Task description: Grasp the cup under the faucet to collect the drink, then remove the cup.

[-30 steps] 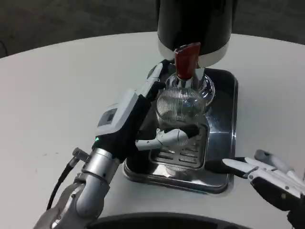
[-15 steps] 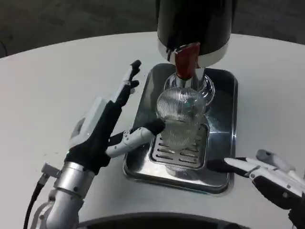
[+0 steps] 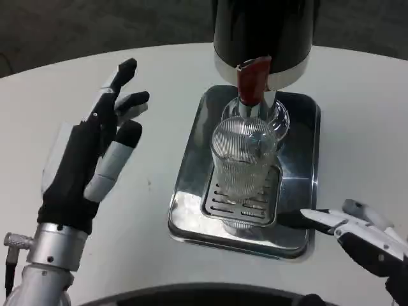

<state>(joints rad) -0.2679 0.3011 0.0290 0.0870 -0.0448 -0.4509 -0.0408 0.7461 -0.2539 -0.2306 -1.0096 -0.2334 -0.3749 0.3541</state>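
A clear ribbed cup (image 3: pixel 243 159) stands upright on the slotted grate of a steel drip tray (image 3: pixel 191 204), directly under the red faucet lever (image 3: pixel 251 80) of a black drink dispenser (image 3: pixel 262 32). My left hand (image 3: pixel 95 153) is raised over the table to the left of the tray, fingers spread, holding nothing and well apart from the cup. My right hand (image 3: pixel 357 239) is held up at the bottom right, fingers stretched out toward the tray's front right corner, holding nothing.
The round white table (image 3: pixel 76 95) spreads to the left and back. The tray's raised rim surrounds the cup. The dispenser body overhangs the cup from behind.
My left hand has let go of the cup and pulled back to the left and upward, fingers still spread. The cup stays under the faucet. My right hand has hardly moved.
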